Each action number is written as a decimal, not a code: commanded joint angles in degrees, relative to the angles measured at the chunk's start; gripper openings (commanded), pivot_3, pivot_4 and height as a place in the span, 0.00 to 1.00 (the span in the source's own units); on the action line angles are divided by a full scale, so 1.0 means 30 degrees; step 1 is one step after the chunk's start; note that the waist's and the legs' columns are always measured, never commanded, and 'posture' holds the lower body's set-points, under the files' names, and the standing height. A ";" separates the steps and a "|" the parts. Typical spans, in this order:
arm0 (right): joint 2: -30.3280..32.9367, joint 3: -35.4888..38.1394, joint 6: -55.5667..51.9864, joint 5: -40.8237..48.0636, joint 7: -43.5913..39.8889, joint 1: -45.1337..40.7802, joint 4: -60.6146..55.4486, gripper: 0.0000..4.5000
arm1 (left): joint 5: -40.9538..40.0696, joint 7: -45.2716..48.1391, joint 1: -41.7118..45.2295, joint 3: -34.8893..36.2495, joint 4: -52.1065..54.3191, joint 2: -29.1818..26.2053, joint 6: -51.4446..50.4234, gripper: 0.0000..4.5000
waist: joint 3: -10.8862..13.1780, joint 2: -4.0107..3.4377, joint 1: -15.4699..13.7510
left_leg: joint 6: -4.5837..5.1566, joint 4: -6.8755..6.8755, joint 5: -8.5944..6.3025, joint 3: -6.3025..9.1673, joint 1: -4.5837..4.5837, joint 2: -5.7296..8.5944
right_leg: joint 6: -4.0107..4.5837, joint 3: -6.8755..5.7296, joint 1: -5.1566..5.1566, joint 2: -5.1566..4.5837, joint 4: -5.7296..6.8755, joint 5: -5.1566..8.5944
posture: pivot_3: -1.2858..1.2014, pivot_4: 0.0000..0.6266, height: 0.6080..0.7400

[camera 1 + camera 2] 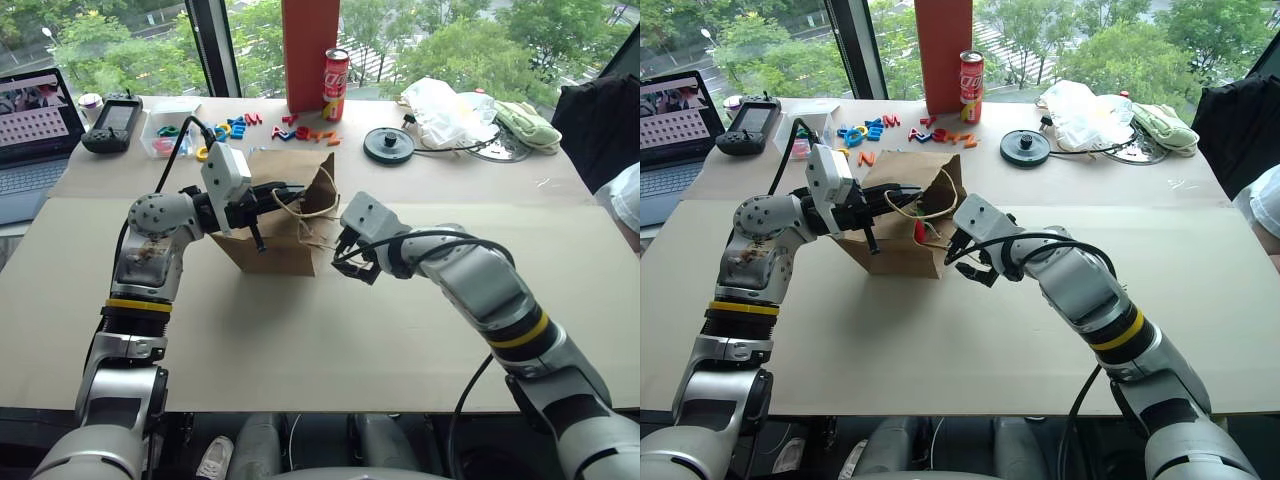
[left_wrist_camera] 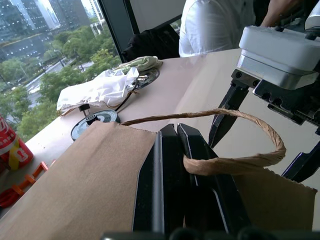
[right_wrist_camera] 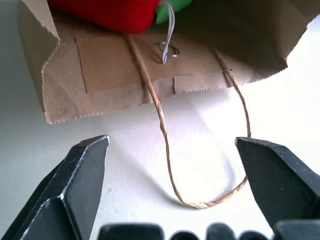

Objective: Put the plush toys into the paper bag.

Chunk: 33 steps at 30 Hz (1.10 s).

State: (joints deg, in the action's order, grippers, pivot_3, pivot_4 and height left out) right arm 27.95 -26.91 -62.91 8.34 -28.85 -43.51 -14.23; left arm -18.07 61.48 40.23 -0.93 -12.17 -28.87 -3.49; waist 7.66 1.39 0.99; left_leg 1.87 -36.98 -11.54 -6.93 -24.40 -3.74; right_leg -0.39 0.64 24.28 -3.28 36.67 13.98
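The brown paper bag [image 1: 280, 243] lies tilted on the table with its mouth toward my right arm. My left gripper [image 1: 276, 196] is shut on its upper rim, and a twine handle [image 2: 235, 162] loops over its fingers [image 2: 172, 165]. Inside the bag's mouth lies a red plush toy [image 3: 107, 12] with a bit of green [image 3: 172, 6] beside it; the red also shows in the head view [image 1: 919, 231]. My right gripper [image 3: 170, 141] is open and empty just outside the mouth, by the bag's other twine handle [image 3: 165, 145], which hangs in the air.
Behind the bag lie coloured plastic letters [image 1: 232, 127], a soda can [image 1: 336, 84] and a tall red box [image 1: 310, 50]. A black disc [image 1: 388, 145], a white plastic bag [image 1: 445, 108] and a pale green cloth [image 1: 528, 124] lie back right. A laptop [image 1: 35, 130] stands left; a person [image 1: 625, 200] sits right.
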 commanded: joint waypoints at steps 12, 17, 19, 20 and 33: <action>-0.2143 0.0650 0.2188 -0.1011 0.0571 0.0558 0.2585 0.32 | -0.0198 0.0024 0.0334 0.0341 0.0644 -0.0186 0.0330 0.00 | 0.0000 -0.0001 -0.0090 | -0.0002 -0.0001 0.0001 -0.0004 -0.0005 0.0004 | -0.0001 -0.0003 -0.0008 -0.0008 0.0010 0.0000 | 0.52 0.24 0.99; -0.2191 0.1222 0.2362 -0.1301 0.0780 0.0576 0.2949 0.01 | -0.0165 0.0140 0.0333 0.0288 0.0630 -0.0224 0.0384 0.00 | 0.0000 0.0000 -0.0081 | -0.0001 0.0000 0.0001 -0.0006 -0.0001 0.0003 | -0.0001 -0.0002 -0.0007 -0.0006 0.0010 0.0000 | 0.52 0.24 0.99; -0.2044 0.1512 0.2382 -0.1392 0.0824 0.0515 0.2939 0.01 | -0.0147 0.0206 0.0393 0.0262 0.0530 -0.0199 0.0454 0.00 | 0.0000 -0.0001 -0.0081 | -0.0002 0.0000 0.0001 -0.0007 -0.0002 0.0002 | -0.0001 -0.0002 -0.0007 -0.0006 0.0011 0.0000 | 0.52 0.24 0.99; -0.2002 0.1665 0.2375 -0.1427 0.0875 0.0494 0.2895 0.01 | -0.0128 0.0231 0.0442 0.0252 0.0453 -0.0171 0.0496 0.00 | 0.0000 0.0000 -0.0082 | -0.0002 0.0000 0.0001 -0.0007 -0.0002 0.0003 | -0.0001 -0.0002 -0.0006 -0.0007 0.0011 0.0000 | 0.52 0.24 0.99; 0.0764 0.5351 -0.0399 -0.0898 0.0894 0.0152 -0.3451 0.01 | 0.0547 -0.1201 0.2720 0.0493 -0.3825 0.2050 0.3628 0.00 | 0.0000 -0.0001 -0.0244 | -0.0001 0.0009 0.0000 -0.0011 -0.0014 0.0014 | -0.0010 -0.0007 -0.0005 -0.0015 0.0001 0.0005 | 0.52 0.24 0.99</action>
State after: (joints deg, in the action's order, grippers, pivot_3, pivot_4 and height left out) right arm 29.41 -12.59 -61.67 4.88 -25.79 -41.98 -18.65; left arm -16.84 59.56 46.70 -0.64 -23.04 -23.45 5.27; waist 7.66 1.39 0.26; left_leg 1.87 -36.94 -11.54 -6.95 -24.44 -3.70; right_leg -0.42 0.62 24.27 -3.31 36.67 14.00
